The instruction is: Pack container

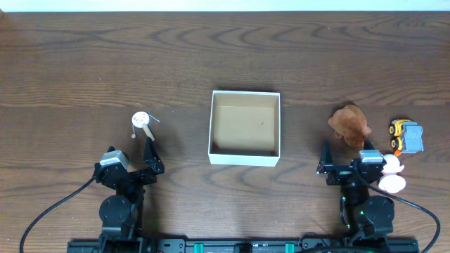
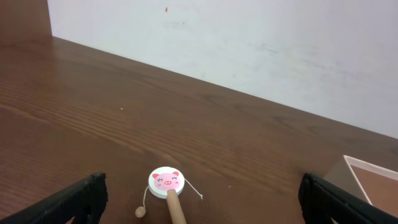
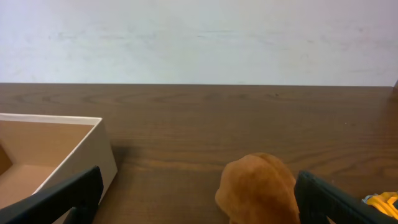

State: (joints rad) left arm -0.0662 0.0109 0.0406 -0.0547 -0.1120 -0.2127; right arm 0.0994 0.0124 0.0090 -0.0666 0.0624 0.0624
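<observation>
The container (image 1: 244,159) stands at the centre of the bench (image 1: 176,63), between the two arms, and nothing is seen inside it. To its left a pig-faced drum (image 1: 143,121) lies just beyond the left fingers (image 2: 81,199). To its right a brown plush (image 1: 349,124) lies just beyond the right fingers (image 3: 68,196). A truck (image 1: 406,135) is placed right of the plush, and white toys (image 1: 391,174) lie beside the right arm. Both pairs of fingers are spread wide and nothing is held.

Packing is judged not yet begun; the first pick is still to come. One pair of fingers should be advanced around its nearest toy, clenched, then lifted clear of the container wall before release.
</observation>
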